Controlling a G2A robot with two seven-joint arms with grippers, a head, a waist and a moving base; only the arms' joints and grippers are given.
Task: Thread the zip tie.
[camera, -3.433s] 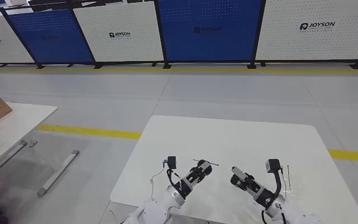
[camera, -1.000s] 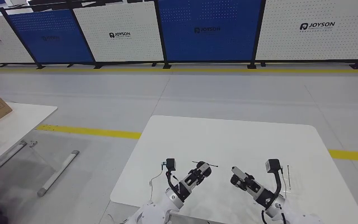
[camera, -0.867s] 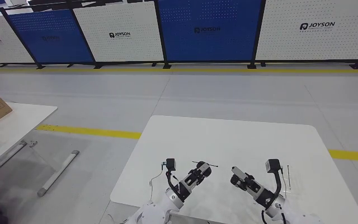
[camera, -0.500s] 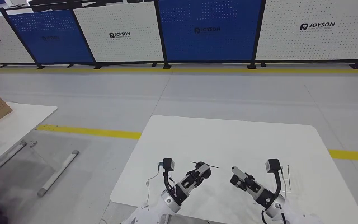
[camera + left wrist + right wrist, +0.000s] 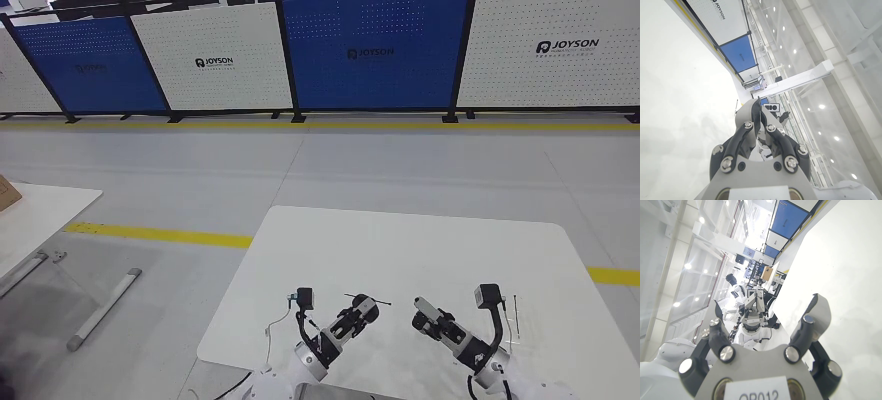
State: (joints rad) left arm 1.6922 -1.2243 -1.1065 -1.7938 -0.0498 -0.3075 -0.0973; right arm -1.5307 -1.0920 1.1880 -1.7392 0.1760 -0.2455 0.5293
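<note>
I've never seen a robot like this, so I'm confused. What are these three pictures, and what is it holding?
This is a robot with two arms, working at a white table. One picture looks down from a camera above its arms. The other two come from small cameras on its wrists, so each shows its own hand up close. The left hand is pinched shut on a thin black zip tie. The right hand is open and holds nothing. One more thin black strip, probably a spare tie, lies on the table beside the right arm.
</note>
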